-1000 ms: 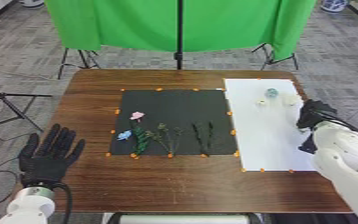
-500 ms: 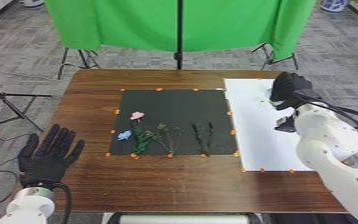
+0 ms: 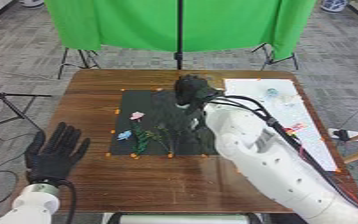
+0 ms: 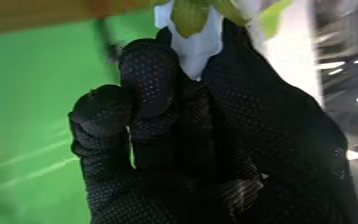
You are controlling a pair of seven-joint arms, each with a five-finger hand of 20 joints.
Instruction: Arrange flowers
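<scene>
Right hand [image 3: 193, 91] pinches white flower [image 4: 196, 52] (green-leaved); left hand [image 3: 51, 164] open.

a green cloth [image 3: 135, 25] (quite bright) hangs above grey floor [image 3: 24, 55].

a lab: green backdrop [image 3: 131, 25], black tripod [image 3: 4, 95]

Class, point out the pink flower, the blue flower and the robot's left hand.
Pink flower [image 3: 137, 115]: head view, on its petals.
Blue flower [image 3: 125, 135]: head view, on its petals.
Left hand [image 3: 50, 164]: head view, on the broad part below its fingers.
</scene>
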